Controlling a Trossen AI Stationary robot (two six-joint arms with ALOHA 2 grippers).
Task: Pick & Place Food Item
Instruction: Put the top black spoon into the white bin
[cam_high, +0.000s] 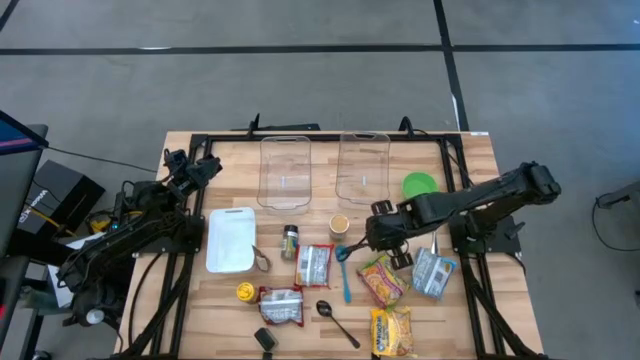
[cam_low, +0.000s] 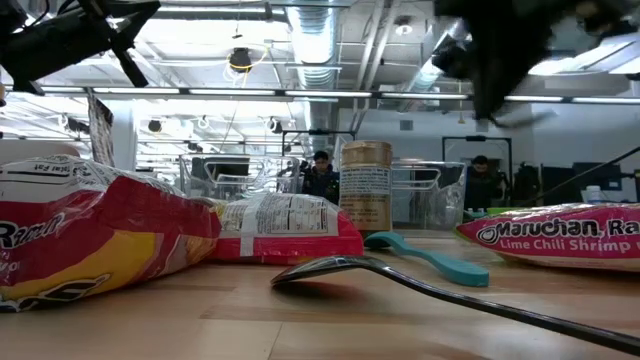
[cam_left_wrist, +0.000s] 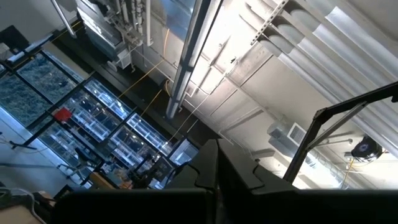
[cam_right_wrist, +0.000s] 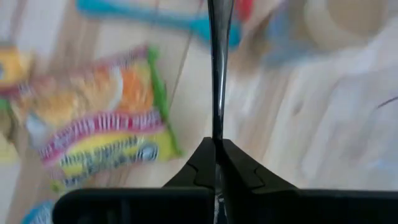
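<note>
My right gripper (cam_high: 372, 238) hangs over the middle of the table, pointing steeply down. It is shut on a thin black thing (cam_right_wrist: 216, 68) that sticks out past its fingertips. Below it lie a Maruchan ramen packet (cam_high: 380, 280), a teal spoon (cam_high: 345, 275) and a small tan jar (cam_high: 339, 224). Another red and white packet (cam_high: 315, 265) and a spice jar (cam_high: 289, 240) rest on the wood to the left. My left gripper (cam_left_wrist: 216, 149) is shut on nothing at the table's far left, pointing up at the ceiling. My right gripper pinches the thin black thing between its two fingertips (cam_right_wrist: 205, 155), at the thing's upper end (cam_right_wrist: 217, 134). The fingers come from above, slanting down, and lie along it. It runs straight on below the fingers. I cannot tell whether its lower end touches the table.
Two clear containers (cam_high: 286, 170) (cam_high: 363, 165) stand at the far edge, with a green round thing (cam_high: 420, 185) to their right. A white tray (cam_high: 231, 238) lies at the left. A black spoon (cam_high: 335, 320), a yellow packet (cam_high: 392, 330) and a blue pouch (cam_high: 433, 272) lie nearer the front.
</note>
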